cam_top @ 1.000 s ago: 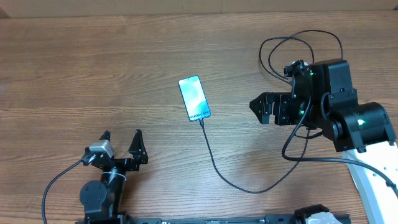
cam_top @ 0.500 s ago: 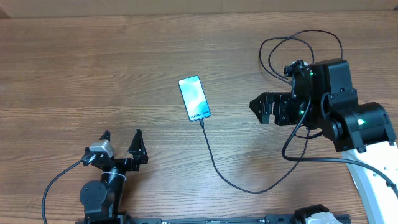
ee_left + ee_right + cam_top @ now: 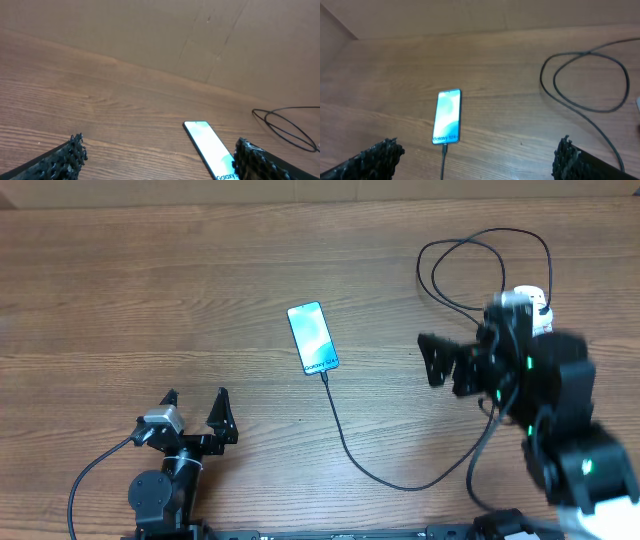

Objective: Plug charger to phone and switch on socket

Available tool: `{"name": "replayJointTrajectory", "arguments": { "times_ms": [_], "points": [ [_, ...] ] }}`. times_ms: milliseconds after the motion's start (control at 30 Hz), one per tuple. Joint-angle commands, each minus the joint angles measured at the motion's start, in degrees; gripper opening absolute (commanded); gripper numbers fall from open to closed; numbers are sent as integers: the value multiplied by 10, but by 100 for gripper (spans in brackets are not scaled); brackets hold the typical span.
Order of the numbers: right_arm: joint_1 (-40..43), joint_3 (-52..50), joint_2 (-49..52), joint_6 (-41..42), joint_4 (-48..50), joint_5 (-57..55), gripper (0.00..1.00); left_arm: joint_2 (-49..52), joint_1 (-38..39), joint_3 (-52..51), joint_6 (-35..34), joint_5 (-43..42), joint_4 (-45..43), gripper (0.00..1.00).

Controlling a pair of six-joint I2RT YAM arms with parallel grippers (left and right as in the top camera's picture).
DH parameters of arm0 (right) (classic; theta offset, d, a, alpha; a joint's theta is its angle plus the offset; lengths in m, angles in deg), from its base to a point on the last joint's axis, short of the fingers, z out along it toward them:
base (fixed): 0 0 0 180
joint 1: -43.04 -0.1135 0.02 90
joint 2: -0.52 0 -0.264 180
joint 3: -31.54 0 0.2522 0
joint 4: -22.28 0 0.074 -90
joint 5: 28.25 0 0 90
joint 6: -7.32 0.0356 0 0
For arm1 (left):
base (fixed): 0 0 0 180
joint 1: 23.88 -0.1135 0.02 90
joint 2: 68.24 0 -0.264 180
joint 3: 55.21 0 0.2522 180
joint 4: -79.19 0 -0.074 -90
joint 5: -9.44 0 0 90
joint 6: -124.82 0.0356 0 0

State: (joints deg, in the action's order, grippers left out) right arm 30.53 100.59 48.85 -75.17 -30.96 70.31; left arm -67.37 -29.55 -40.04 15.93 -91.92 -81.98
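The phone [image 3: 313, 337] lies flat at the table's middle, screen lit. The charger's black cable [image 3: 345, 442] has its tip in the phone's near end and curves right, under my right arm, with loops [image 3: 480, 265] at the far right. Only a white end of the socket [image 3: 532, 300] shows behind my right arm. My right gripper [image 3: 430, 361] is open and empty, right of the phone and apart from it. My left gripper [image 3: 195, 412] is open and empty at the near left. The right wrist view shows the phone [image 3: 447, 116] with the cable tip [image 3: 444, 149] plugged in, between the open jaws [image 3: 475, 160]. The left wrist view shows the phone [image 3: 210, 150] by the right finger of its open jaws [image 3: 160, 160].
Brown cardboard walls [image 3: 150, 30] stand along the table's far edge. The cable loops [image 3: 590, 75] lie on the wood at the far right. The left arm's own black cable [image 3: 95, 470] runs along the near left edge.
My right arm has lifted a little and turned and looks blurred. This uncovers a white end of the socket. The phone, cable and left arm have not moved.
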Motion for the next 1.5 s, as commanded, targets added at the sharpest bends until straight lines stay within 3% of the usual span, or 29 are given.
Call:
{"name": "replayJointTrajectory", "arguments": {
  "times_ms": [0, 367, 733, 1467],
  "points": [
    [-3, -102, -81, -3, 59, -8, 100, -7, -4, -4, 14, -1, 0, 100],
    [-3, -391, -324, 1, 275, 47, 100, -7, -4, -4, 14, -1, 0, 100],
    [-3, -513, -483, 1, 318, 51, 100, -7, -4, -4, 14, -1, 0, 100],
    [-2, -548, -482, 1, 361, 50, 100, -7, -4, -4, 14, -1, 0, 100]
  ]
}}
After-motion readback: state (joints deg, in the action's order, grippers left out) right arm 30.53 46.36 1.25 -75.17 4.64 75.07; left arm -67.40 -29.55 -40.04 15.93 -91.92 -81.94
